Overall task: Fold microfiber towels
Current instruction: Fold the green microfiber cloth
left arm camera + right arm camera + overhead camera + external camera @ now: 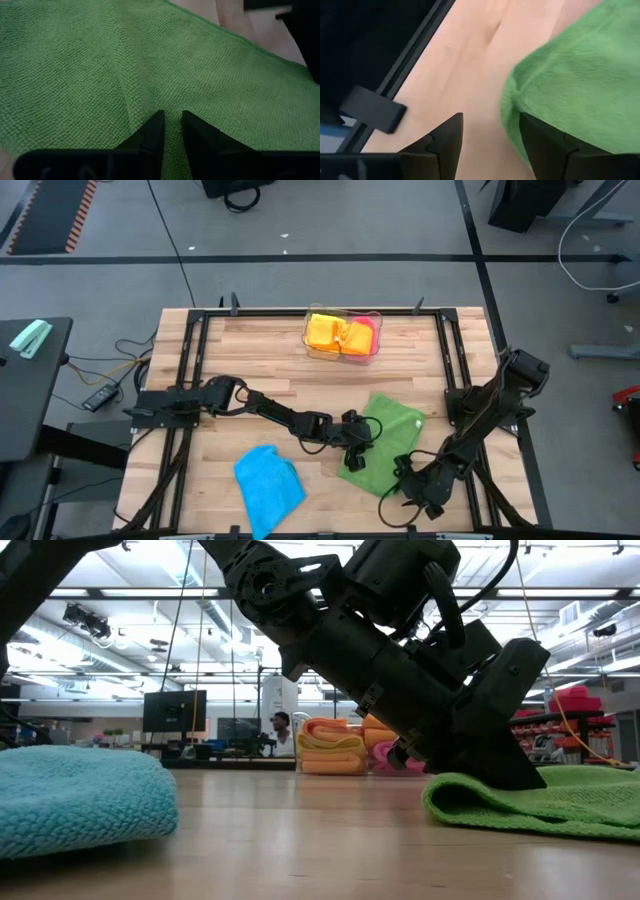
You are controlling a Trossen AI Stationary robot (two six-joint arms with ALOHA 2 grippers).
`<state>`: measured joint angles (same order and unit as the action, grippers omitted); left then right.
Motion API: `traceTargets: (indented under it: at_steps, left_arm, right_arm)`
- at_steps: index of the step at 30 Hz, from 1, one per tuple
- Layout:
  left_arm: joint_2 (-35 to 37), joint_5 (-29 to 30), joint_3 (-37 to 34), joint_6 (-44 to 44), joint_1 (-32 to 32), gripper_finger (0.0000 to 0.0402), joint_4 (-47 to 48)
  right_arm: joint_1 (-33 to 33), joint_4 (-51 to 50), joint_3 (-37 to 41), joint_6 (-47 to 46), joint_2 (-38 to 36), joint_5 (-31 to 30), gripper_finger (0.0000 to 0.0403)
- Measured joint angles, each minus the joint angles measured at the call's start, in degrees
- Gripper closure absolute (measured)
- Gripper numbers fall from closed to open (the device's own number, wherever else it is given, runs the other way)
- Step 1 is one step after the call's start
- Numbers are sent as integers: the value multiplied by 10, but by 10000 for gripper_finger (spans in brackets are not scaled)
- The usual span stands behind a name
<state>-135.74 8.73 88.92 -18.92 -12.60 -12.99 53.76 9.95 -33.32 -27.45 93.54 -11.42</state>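
A green microfiber towel (390,435) lies on the wooden table, right of centre, with a rounded fold along its edge (450,798). My left gripper (357,445) reaches in from the left and is shut on the towel's left part. My right gripper (408,472) stands open, low at the towel's near corner. Bare wood shows between its fingers (490,140), and one finger (545,145) is at the towel's edge (510,112). A blue towel (268,485) lies bunched near the front edge. My left gripper pinches a raised crease of the green towel (170,117) between its two fingertips (150,132). It comes slanting down from the table's left. The towel lies on the table around the hold. Whether my right gripper's finger touches the towel's edge, I cannot tell.
A clear tray (312,348) at the far edge holds folded orange, yellow and pink towels (340,332). The table's black frame rails (195,370) run along its sides. Bare wood lies between the tray and the green towel. A person sits in the room behind (282,732).
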Motion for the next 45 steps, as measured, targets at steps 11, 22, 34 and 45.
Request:
traceTargets:
  at_steps: [11, 22, 34, 45]
  left_arm:
    - [0, 0, 0, 0, 0, 329, 0]
    - [0, -2, 0, 0, 0, 329, 1]
    - [0, -1, 0, 0, 0, 325, 1]
    - [2, -67, 18, 75, -20, 322, 30]
  right_arm:
    - [0, 99, 0, 29, 51, 45, 199]
    - [9, 95, -16, 19, 50, 141, 199]
    - [16, 26, -17, 9, -7, 84, 199]
    - [14, 20, -17, 53, -33, 41, 199]
